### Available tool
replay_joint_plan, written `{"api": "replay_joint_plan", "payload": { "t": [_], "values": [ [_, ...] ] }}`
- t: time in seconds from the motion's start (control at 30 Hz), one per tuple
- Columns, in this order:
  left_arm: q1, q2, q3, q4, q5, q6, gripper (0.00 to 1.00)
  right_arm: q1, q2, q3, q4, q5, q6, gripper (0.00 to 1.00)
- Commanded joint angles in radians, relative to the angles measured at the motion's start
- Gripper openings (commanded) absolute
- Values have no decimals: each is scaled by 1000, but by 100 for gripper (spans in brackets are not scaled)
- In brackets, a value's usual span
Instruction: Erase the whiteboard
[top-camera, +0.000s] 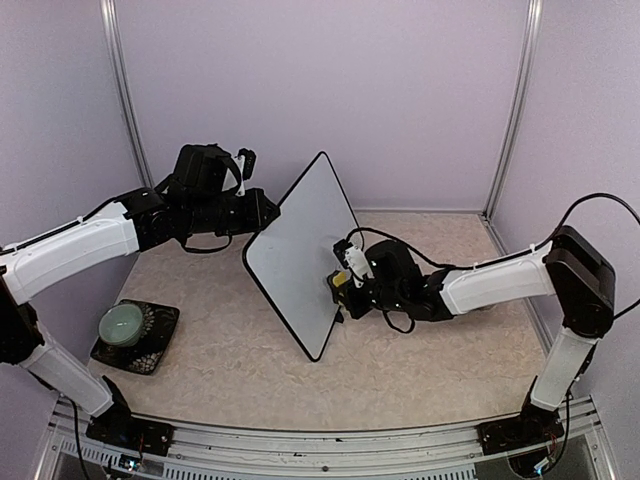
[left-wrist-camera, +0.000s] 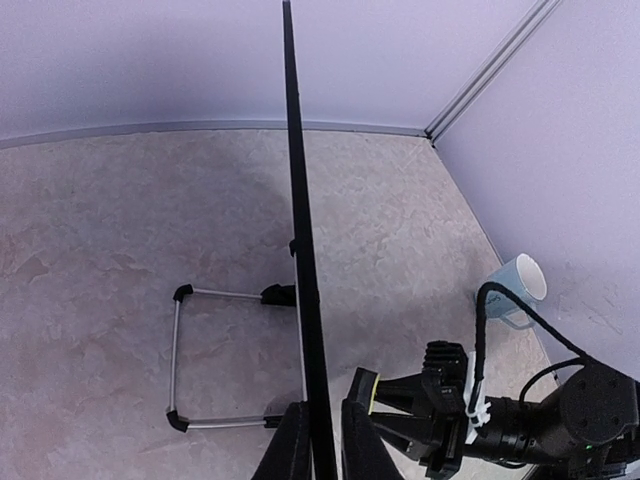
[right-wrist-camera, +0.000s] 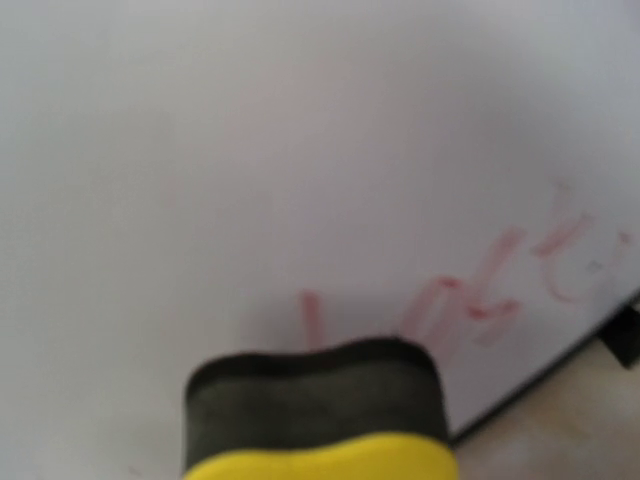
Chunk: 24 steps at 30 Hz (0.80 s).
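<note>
The whiteboard stands tilted on the table, and in the left wrist view it shows edge-on as a thin black line. Faint red writing remains near its lower corner. My left gripper is at the board's upper left edge, with one finger on each side of the frame, shut on it. My right gripper is shut on a yellow and black sponge eraser, whose dark face is pressed against the white surface just below the red marks.
The board's wire stand with black feet rests on the table behind it. A green bowl sits on a black coaster at the near left. A pale blue mug stands by the right wall. Pale walls enclose the table.
</note>
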Motion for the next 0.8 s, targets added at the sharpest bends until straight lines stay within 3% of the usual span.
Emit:
{"api": "replay_joint_plan", "payload": {
  "t": [0.0,0.4,0.77],
  "values": [
    [0,18,-11,31,25,1,10,39,76,56,6,85,-1,0],
    [1,17,-14,29,28,3,0,33,193,145,-37,241,50,0],
    [1,21,-28,38,27,3,0,85,169,113,36,138,11,0]
  ]
}}
